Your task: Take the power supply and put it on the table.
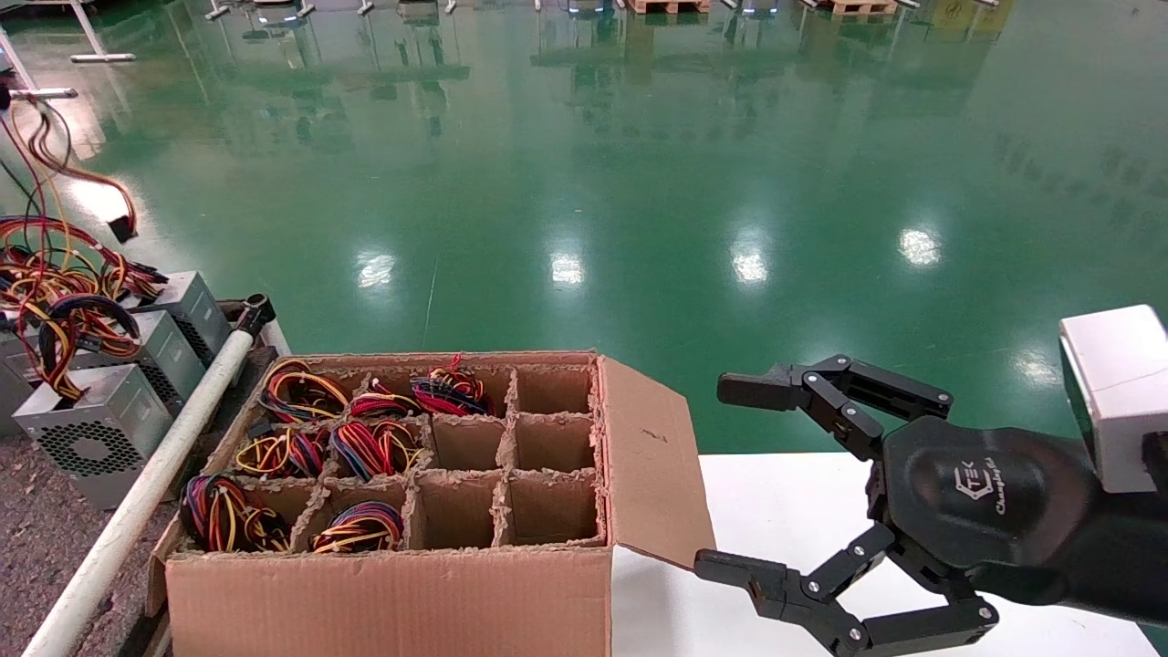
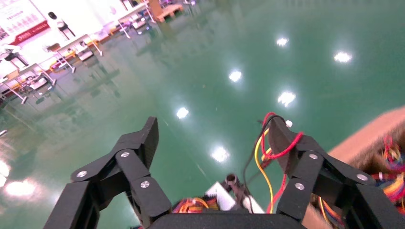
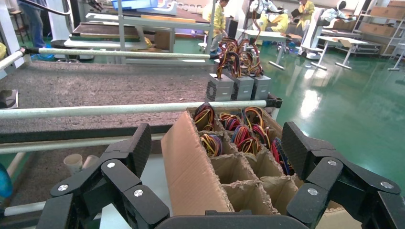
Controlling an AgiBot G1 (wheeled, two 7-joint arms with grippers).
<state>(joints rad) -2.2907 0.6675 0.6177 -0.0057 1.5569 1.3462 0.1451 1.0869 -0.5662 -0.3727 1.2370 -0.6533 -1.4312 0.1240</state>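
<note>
Where the white tabletop (image 1: pixel 803 511) ends, bare green floor (image 1: pixel 639 182) stretches away; the right gripper (image 1: pixel 730 484) hangs spread open and empty just beside the carton's (image 1: pixel 392 593) raised flap. Three power supplies (image 1: pixel 87 438), grey perforated boxes sprouting red, yellow and black wires, stand at the table's (image 1: pixel 36 538) far edge behind the rail (image 1: pixel 146 493).

From the left wrist, the left gripper (image 2: pixel 210 143) is parted over floor, a red wire (image 2: pixel 286 148) looped on one finger.

The right wrist alone shows the speckled table (image 3: pixel 95 86) running wide and bare to the left of the supplies (image 3: pixel 239 86).
</note>
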